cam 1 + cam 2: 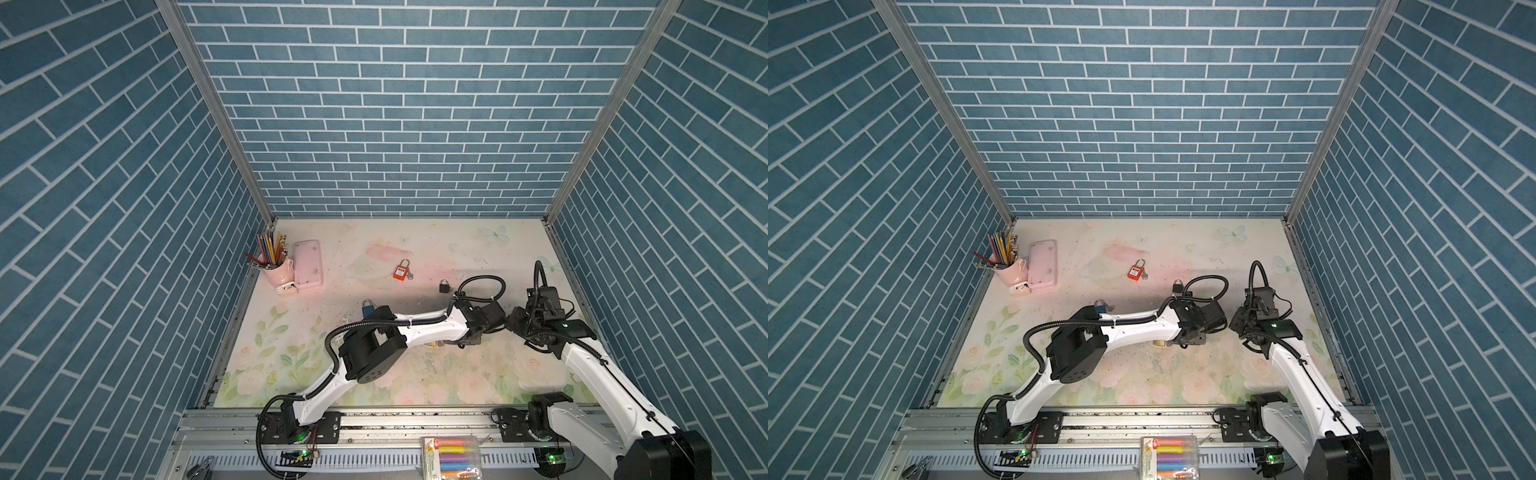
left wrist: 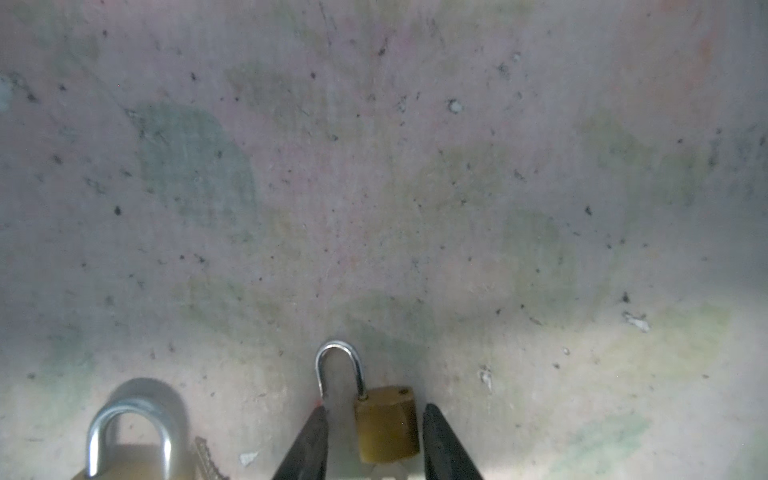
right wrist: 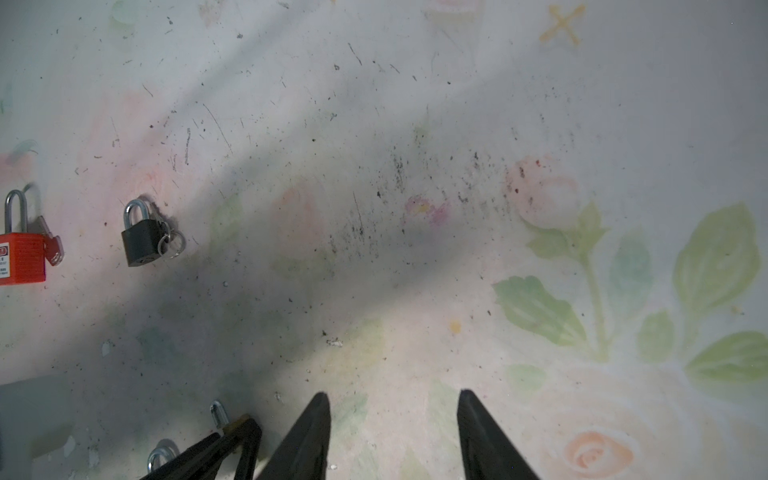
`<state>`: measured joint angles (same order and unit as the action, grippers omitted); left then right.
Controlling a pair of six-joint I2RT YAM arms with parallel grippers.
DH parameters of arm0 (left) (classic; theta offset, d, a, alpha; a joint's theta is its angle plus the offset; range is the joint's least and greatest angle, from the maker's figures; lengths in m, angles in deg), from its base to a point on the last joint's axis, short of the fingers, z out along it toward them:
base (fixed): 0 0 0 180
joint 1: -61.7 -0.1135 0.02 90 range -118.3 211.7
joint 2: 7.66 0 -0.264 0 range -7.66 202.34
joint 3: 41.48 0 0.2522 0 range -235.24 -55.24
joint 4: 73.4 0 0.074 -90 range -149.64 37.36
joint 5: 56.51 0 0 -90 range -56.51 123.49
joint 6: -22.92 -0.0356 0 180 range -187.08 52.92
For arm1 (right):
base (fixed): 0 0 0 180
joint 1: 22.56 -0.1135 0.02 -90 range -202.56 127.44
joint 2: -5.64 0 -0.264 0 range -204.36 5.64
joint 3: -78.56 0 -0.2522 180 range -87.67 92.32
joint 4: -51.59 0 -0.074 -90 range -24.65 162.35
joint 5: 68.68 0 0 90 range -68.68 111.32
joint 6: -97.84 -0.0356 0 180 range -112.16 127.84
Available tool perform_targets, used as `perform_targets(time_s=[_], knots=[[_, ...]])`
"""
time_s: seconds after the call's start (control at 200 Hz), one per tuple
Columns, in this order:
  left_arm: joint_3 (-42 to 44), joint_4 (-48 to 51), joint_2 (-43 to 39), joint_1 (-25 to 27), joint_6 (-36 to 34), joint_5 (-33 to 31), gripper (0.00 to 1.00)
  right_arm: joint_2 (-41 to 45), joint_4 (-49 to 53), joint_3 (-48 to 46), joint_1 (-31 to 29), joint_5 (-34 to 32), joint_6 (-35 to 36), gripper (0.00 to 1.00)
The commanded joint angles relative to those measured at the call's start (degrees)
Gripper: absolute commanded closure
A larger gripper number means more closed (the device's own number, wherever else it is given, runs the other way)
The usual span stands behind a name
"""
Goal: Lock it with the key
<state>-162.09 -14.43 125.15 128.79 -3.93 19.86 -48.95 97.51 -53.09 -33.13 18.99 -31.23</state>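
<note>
A small brass padlock point(image 2: 386, 424) lies on the floral mat with its silver shackle point(image 2: 338, 365) swung open. My left gripper point(image 2: 374, 409) straddles its body, jaws open, one finger close beside it and the other a gap away. A larger brass padlock point(image 2: 124, 453) lies alongside, with a toothed key point(image 2: 205, 455) next to it. My right gripper point(image 3: 394, 395) hovers open over bare mat, just right of the left gripper point(image 3: 216, 446). In both top views the two grippers point(image 1: 469, 338) point(image 1: 513, 324) nearly meet right of centre.
A red padlock point(image 1: 400, 272), a black padlock point(image 1: 444, 286) with a key ring, and a blue padlock point(image 1: 367, 308) lie farther back. A pink pencil cup point(image 1: 278, 270) and a pink case point(image 1: 307, 264) stand at the back left. Blue brick walls enclose the mat.
</note>
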Motion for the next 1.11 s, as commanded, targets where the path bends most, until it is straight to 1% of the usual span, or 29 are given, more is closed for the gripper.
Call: perform_targets(time_s=[0.0,0.245,0.33,0.42,0.5,0.555,0.62,0.705,0.745,0.815,0.875,0.96,1.02,1.06,1.1], knots=[[-1.5,1.8,1.7,-0.1,-0.2,0.2,0.64,-0.4,-0.1,0.3,0.5,0.0,0.6,0.49],[-2.0,3.1,1.7,0.4,0.2,0.7,0.67,-0.6,0.0,0.9,0.6,-0.1,0.6,0.49],[-1.8,3.1,1.2,0.7,0.0,0.7,0.77,-0.5,0.0,1.3,0.7,0.0,0.4,0.49],[-1.4,2.7,0.5,0.9,-0.7,0.1,0.81,-0.1,-0.2,1.5,0.8,0.5,0.1,0.49],[-0.9,1.9,0.2,0.8,-1.6,-0.8,0.83,0.2,-0.2,2.0,0.8,0.8,-0.1,0.49],[-0.5,0.7,-0.2,0.7,-3.2,-1.2,0.88,0.3,0.1,2.5,0.8,1.1,-0.1,0.50],[-0.3,-0.5,-1.0,0.5,-4.9,-2.0,0.91,0.5,0.6,3.5,0.8,1.7,0.3,0.50],[0.6,-4.7,-3.8,0.4,-10.6,-3.8,0.92,0.5,1.4,5.6,0.8,3.3,1.9,0.50],[1.4,-7.8,-5.8,0.3,-15.2,-4.2,0.91,0.4,2.0,6.8,0.9,3.7,2.1,0.50],[4.6,-14.4,-9.9,-0.3,-23.0,-4.2,0.90,0.3,3.0,8.8,0.9,4.2,2.2,0.50],[9.3,-20.0,-14.2,-1.3,-28.8,-4.5,0.90,0.0,4.0,10.9,1.3,4.7,2.1,0.50],[17.3,-28.3,-21.1,-4.0,-36.3,-1.9,0.90,-0.3,5.2,13.8,1.8,6.1,2.0,0.50],[23.1,-33.5,-26.0,-6.4,-41.8,2.1,0.90,-0.1,5.6,15.7,2.2,7.8,2.2,0.50],[26.4,-35.9,-29.1,-8.1,-45.4,4.8,0.90,0.0,5.3,16.6,2.3,9.9,2.9,0.50],[29.8,-38.0,-32.1,-9.8,-48.8,7.8,0.90,0.2,4.0,17.0,2.4,13.9,4.7,0.50]])
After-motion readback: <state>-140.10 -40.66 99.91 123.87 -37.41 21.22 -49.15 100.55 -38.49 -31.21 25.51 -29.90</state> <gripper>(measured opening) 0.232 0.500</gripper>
